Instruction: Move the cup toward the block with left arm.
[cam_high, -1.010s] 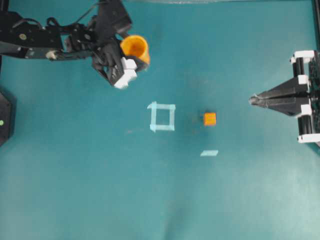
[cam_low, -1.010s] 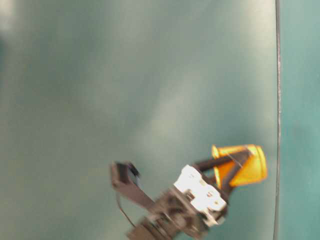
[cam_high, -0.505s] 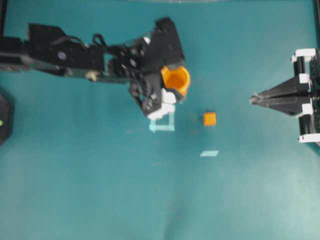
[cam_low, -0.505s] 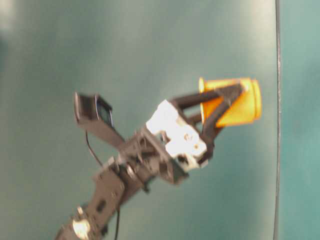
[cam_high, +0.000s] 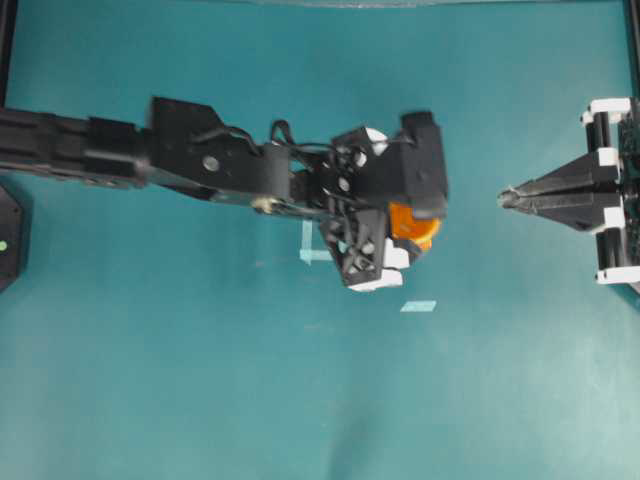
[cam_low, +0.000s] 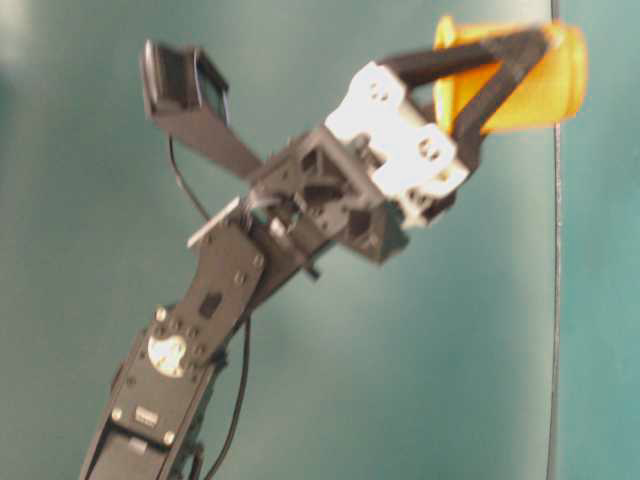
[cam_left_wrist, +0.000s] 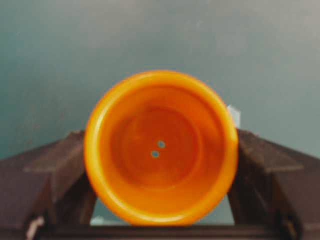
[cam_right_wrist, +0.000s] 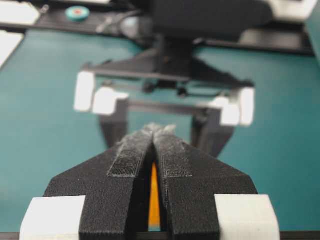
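The orange cup (cam_high: 414, 226) is held between the black fingers of my left gripper (cam_high: 410, 230), which is shut on it. The left wrist view looks straight down into the cup (cam_left_wrist: 160, 150), with a finger (cam_left_wrist: 52, 167) on each side of its rim. In the table-level view the cup (cam_low: 545, 90) sits at the fingertips of the left gripper (cam_low: 525, 55). The block is hidden under the left gripper and cup in the overhead view. My right gripper (cam_high: 505, 200) rests shut at the right edge, its tips (cam_right_wrist: 160, 129) pressed together.
A pale tape square (cam_high: 308, 246) is mostly covered by the left arm (cam_high: 200, 165). A pale tape strip (cam_high: 419, 306) lies just in front of the gripper. An orange sliver (cam_right_wrist: 154, 200) shows through the right fingers; I cannot tell what it is.
The left arm has carried the cup from the back left, past the tape square, to the spot where the block lay. The block is now covered. The right arm has not moved.
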